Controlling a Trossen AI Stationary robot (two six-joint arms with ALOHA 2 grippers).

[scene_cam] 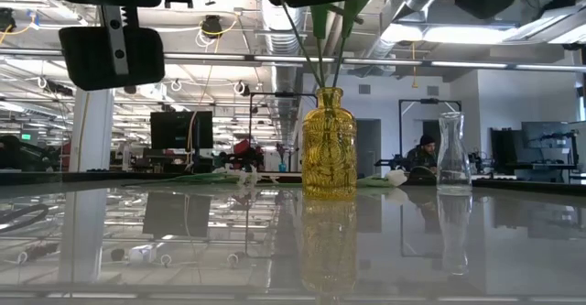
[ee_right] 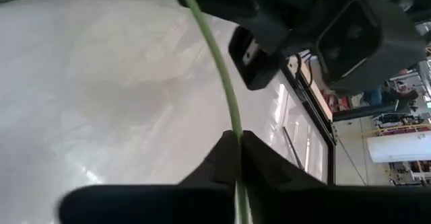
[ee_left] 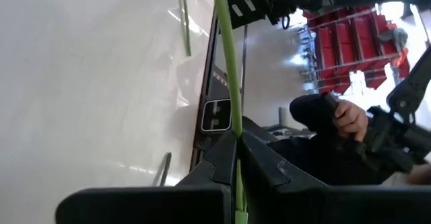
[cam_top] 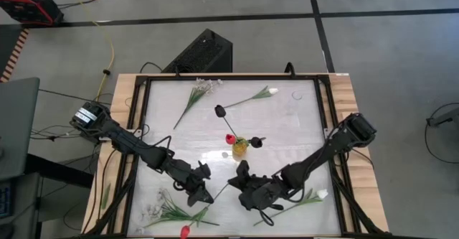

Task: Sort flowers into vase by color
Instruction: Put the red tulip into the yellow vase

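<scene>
Both arms' fingers pinch one stem (ee_left: 229,83) near the yellow vase (cam_top: 239,148), seemingly handing it over for insertion.

A small yellow glass vase (cam_top: 239,148) stands upright near the middle of the surface, with a red tulip (cam_top: 229,138) and dark tulips (cam_top: 256,142) fanning out of its neck. A clear glass vase (scene_cam: 452,151) stands upright farther toward the right. At the far edge lie a spray of tiny white blossoms (cam_top: 204,87) and a white tulip (cam_top: 267,92), both flat. Along the near edge lie another white spray (cam_top: 159,211) and a white tulip (cam_top: 320,194). One green stem (ee_left: 227,83) is pinched between both pairs of fingers.
</scene>
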